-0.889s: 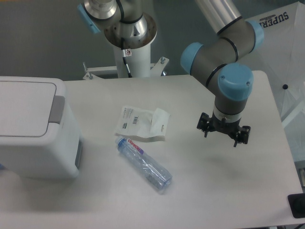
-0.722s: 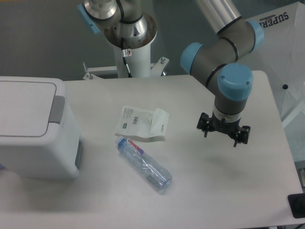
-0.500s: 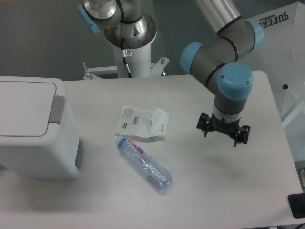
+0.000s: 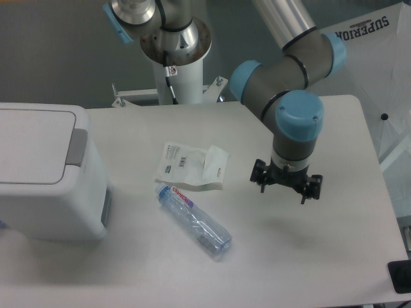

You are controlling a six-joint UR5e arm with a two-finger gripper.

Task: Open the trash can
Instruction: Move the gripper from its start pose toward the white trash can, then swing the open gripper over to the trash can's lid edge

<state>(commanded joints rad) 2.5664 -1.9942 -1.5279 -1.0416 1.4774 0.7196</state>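
Observation:
The trash can (image 4: 45, 173) is a large boxy white bin at the table's left edge. Its flat white lid (image 4: 29, 144) lies shut, with a grey tab (image 4: 77, 147) on its right side. My gripper (image 4: 284, 186) hangs over the right half of the table, far to the right of the bin. Its two dark fingers (image 4: 259, 179) stand apart, with nothing between them. It points down and touches nothing.
A clear plastic bottle (image 4: 194, 220) lies on its side near the table's middle. A white plastic pouch (image 4: 191, 165) lies just behind it. The arm's base column (image 4: 174, 64) stands at the table's back edge. A black object (image 4: 400, 276) sits at the bottom right.
The gripper and forearm have moved a little left and slightly toward the front. The trash can, bottle and pouch have not moved.

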